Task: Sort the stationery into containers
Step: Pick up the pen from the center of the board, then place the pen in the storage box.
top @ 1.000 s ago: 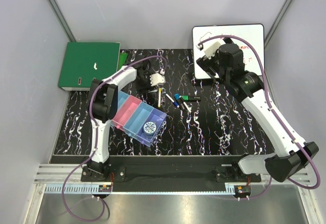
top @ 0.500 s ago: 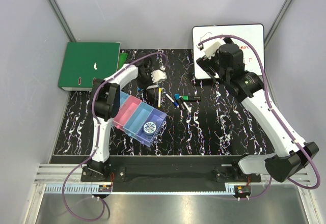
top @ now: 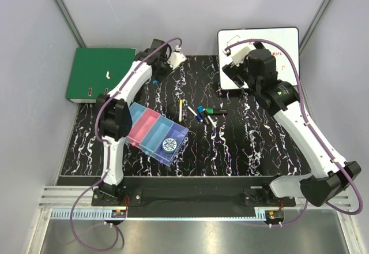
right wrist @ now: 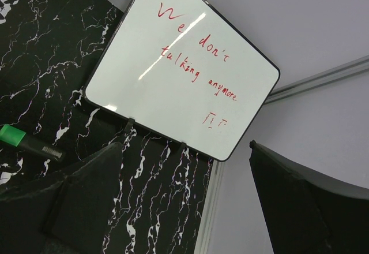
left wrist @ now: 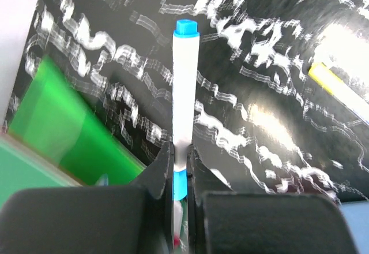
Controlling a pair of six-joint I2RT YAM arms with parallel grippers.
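My left gripper [top: 158, 74] is shut on a white marker with a blue cap [left wrist: 186, 92], held above the far left of the table near the green binder; its blue tip shows in the top view [top: 154, 82]. The row of four bins [top: 149, 128] lies at the near left, with the round blue-and-white tin [top: 169, 145] in its purple-blue end bin. A yellow-tipped marker [top: 180, 109], a blue one [top: 195, 114] and a green-and-black one [top: 216, 112] lie at the table's middle. My right gripper [right wrist: 190, 208] is open and empty over the whiteboard's near edge.
The green binder [top: 99, 73] lies at the far left of the table. The whiteboard with red writing [top: 271, 46] lies at the far right. A green marker [right wrist: 23, 141] shows at the left edge of the right wrist view.
My left arm has lifted from the marker cluster with the white marker in it and swung towards the back of the table. The right arm has not moved.
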